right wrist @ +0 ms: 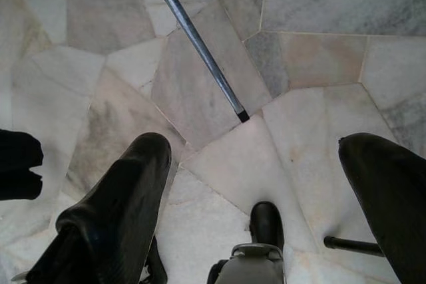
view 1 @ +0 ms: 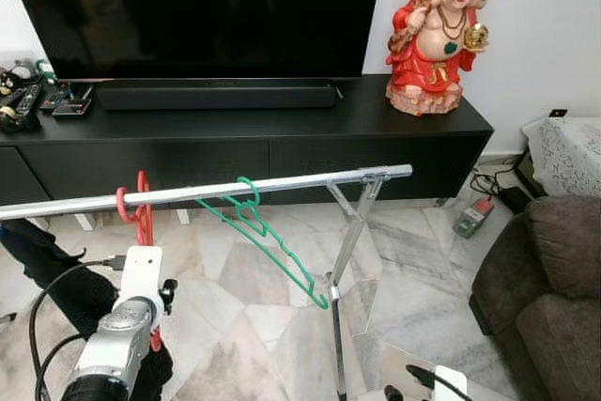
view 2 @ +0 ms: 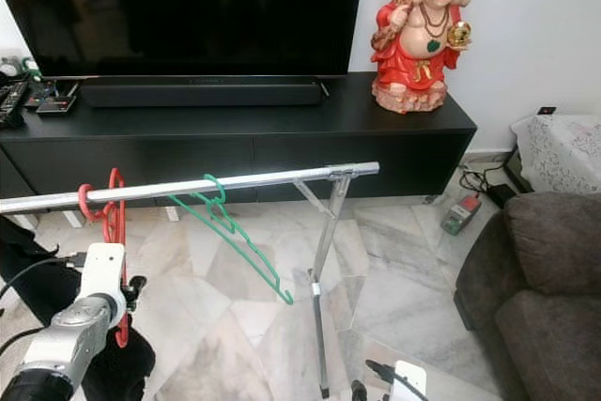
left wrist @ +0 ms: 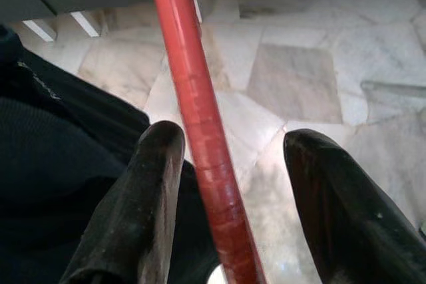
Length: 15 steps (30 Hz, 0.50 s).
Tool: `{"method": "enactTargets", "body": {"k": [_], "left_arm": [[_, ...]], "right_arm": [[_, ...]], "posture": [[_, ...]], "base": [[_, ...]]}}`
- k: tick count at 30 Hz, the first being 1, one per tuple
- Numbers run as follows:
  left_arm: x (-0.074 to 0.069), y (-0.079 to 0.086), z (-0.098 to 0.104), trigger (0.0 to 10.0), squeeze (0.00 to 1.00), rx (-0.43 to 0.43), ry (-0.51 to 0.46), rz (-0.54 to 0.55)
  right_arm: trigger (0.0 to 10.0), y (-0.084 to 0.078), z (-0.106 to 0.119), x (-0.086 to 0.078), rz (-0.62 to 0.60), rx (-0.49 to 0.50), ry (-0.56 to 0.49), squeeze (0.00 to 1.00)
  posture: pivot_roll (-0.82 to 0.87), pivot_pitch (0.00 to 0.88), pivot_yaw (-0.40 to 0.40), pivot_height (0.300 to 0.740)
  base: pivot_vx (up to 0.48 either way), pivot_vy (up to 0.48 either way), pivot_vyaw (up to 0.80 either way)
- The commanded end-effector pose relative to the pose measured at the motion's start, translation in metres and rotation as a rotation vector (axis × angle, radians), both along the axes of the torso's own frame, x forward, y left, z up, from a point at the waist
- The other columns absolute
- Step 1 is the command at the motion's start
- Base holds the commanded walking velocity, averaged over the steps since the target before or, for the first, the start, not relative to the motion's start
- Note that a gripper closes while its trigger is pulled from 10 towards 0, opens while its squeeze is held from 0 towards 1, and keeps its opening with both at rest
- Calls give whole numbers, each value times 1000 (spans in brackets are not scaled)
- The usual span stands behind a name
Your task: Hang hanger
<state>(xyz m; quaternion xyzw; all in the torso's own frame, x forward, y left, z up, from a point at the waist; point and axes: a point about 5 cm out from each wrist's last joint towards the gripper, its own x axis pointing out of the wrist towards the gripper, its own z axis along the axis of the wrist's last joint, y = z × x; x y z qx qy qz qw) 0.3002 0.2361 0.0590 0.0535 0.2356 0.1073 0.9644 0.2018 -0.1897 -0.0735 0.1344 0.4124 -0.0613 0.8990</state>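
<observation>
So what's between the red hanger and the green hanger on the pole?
Nothing: just bare silver pole between the red hanger and the green hanger, seen in both eye views. The left claw is open around the red one.

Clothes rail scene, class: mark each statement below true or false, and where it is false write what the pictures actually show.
1. The red hanger has its hook over the metal rail. True.
2. The green hanger lies on the floor. False: it hangs from the rail.
3. The left gripper has its fingers apart, with the red hanger between them. True.
4. The right gripper holds a hanger. False: its fingers are open over bare floor.
5. The red figurine stands on the sofa. False: it stands on the black TV cabinet.
</observation>
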Motion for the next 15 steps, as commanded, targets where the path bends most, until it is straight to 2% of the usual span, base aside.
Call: {"method": "enactTargets", "body": {"k": [1,7,9,13,15], "left_arm": [[-5,-2,3,10000,1000,17,-8,13],[-12,-10,11,10000,1000,50,-45,-4],[-22,-20,18,10000,1000,71,-90,-41],[-37,-26,23,10000,1000,86,-111,-60],[-48,-31,27,10000,1000,94,-131,-87]], "right_arm": [[10000,-1,-2,-4,-9,2,17,0],[10000,0,-2,-4,-8,4,16,0],[10000,0,-2,-4,-8,2,17,0],[10000,0,-2,-4,-7,3,17,0],[10000,-1,-2,-4,-7,3,17,0]], "posture": [[3,64,-19,740],[4,63,-16,740],[2,61,-14,740],[2,61,-13,740],[5,60,-12,740]], "base": [[0,0,0],[0,0,0],[0,0,0],[0,0,0],[0,0,0]]}}
